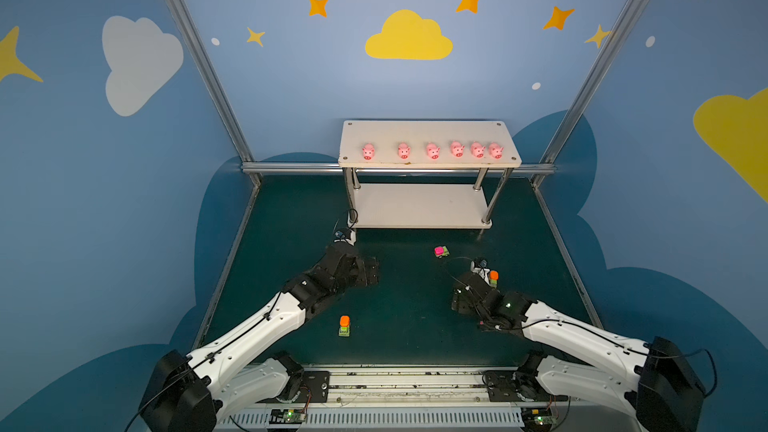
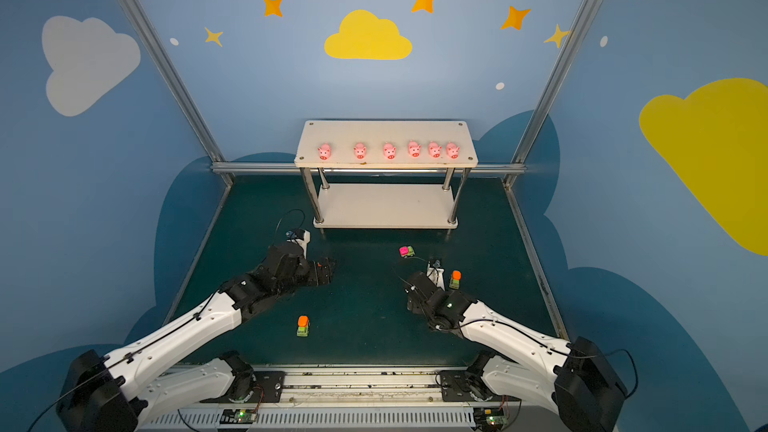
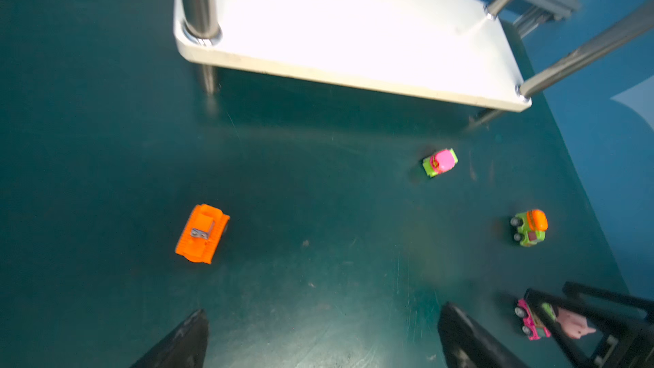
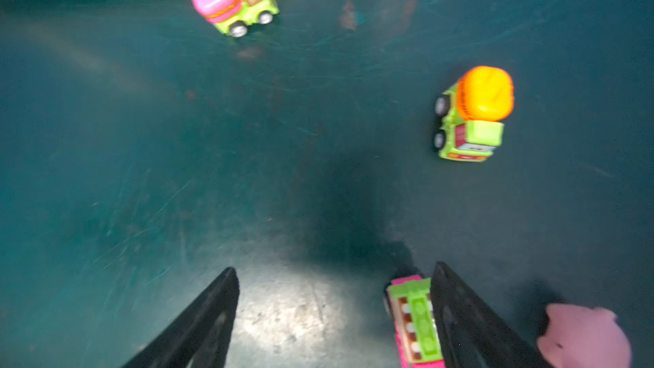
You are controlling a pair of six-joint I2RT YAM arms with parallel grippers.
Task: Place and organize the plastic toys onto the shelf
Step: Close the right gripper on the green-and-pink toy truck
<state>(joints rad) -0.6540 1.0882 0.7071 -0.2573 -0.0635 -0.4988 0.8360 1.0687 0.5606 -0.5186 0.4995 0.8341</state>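
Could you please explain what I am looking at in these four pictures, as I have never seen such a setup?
Two white robot arms, each ending in a two-fingered gripper, work over a dark green table. Two pictures look down from above; two come from wrist cameras. At the back stands the shelf with six pink pigs on its top board. Small toy vehicles lie on the table; a magenta-and-green car sits between the open jaws of the right gripper, ungripped, a seventh pig beside it. The left gripper is open and empty.
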